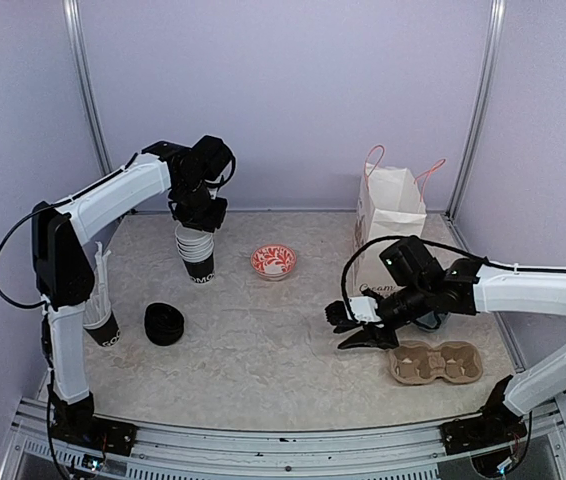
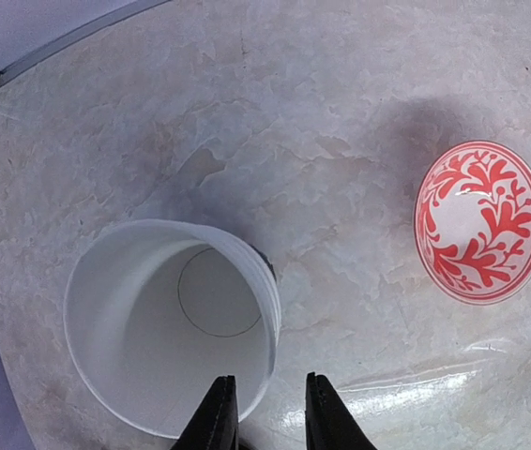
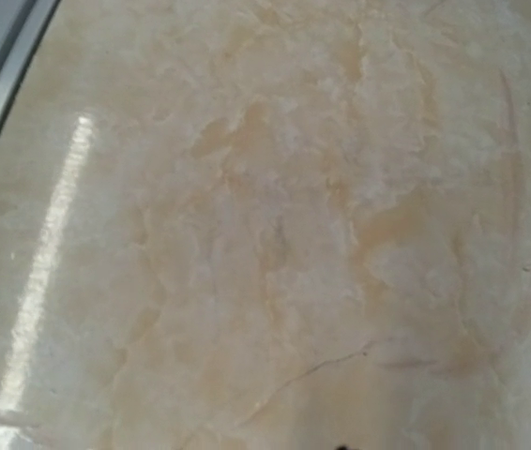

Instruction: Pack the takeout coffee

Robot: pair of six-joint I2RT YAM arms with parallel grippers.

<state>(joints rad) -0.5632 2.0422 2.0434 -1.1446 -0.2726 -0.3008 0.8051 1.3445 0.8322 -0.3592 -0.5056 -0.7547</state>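
A stack of black paper cups [image 1: 197, 258] with white lettering and white rims stands at the back left, with no lid on it. My left gripper [image 1: 201, 222] hangs right over it. In the left wrist view the stack's white inside [image 2: 153, 319] fills the lower left. The left gripper [image 2: 272, 412] is open, one finger inside the rim and one outside, neither touching. A pile of black lids [image 1: 164, 323] lies at the front left. My right gripper [image 1: 355, 328] is open and empty, low over the table's middle right. Its wrist view shows only bare tabletop.
A red-patterned bowl [image 1: 273, 262] [image 2: 479, 220] sits right of the cup stack. A white paper bag [image 1: 391, 212] stands at the back right. A cardboard cup carrier [image 1: 436, 362] lies at the front right. A black cup with white straws [image 1: 101, 325] stands at the far left behind the left arm.
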